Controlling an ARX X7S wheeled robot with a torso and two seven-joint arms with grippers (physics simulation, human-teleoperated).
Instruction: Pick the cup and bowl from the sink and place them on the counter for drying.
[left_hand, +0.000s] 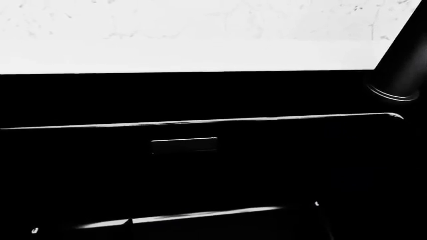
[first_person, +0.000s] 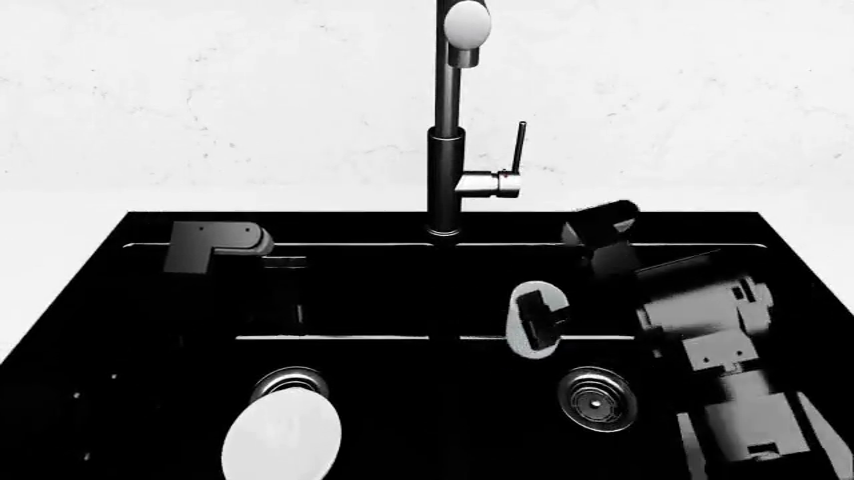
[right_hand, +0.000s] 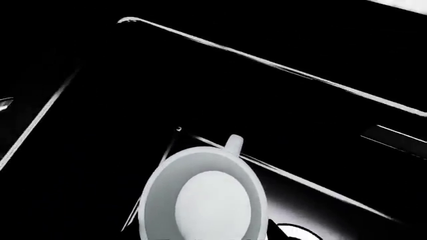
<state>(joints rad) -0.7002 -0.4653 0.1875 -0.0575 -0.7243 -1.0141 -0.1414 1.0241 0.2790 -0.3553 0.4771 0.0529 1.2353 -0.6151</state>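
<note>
Broadly, the counter (first_person: 200, 120) is seen as a bright white marbled surface surrounding the sink (first_person: 400, 300), a large black double basin that fills most of the head view. The faucet (first_person: 447, 150) is taken as the landmark: it rises from the sink's far rim at the middle, with its rounded white head at the top and a slim lever on its right. To the right of the faucet and nearer the robot, the right arm (first_person: 707, 340) is reached into the right basin, and the right gripper (first_person: 541, 318) is seen closed around the cup (first_person: 523, 320), which is tilted with its mouth turned toward the wrist. Only in the right wrist view is the cup (right_hand: 207, 200) shown from above, its open mouth and pale inner floor visible, held above the dark basin. To the left of the faucet, the left gripper (first_person: 274, 265) is held over the left basin; whether it is parted or closed cannot be told, since its fingers merge with the black sink. The left wrist view shows the sink's rim and the counter (left_hand: 200, 35) behind it. The bowl (first_person: 280, 435) is seen only in the head view, lying in the left basin, nearest the robot, partly overlapping a steel drain (first_person: 291, 380). A second drain (first_person: 597, 398) sits in the right basin, nearer the robot than the cup.
</note>
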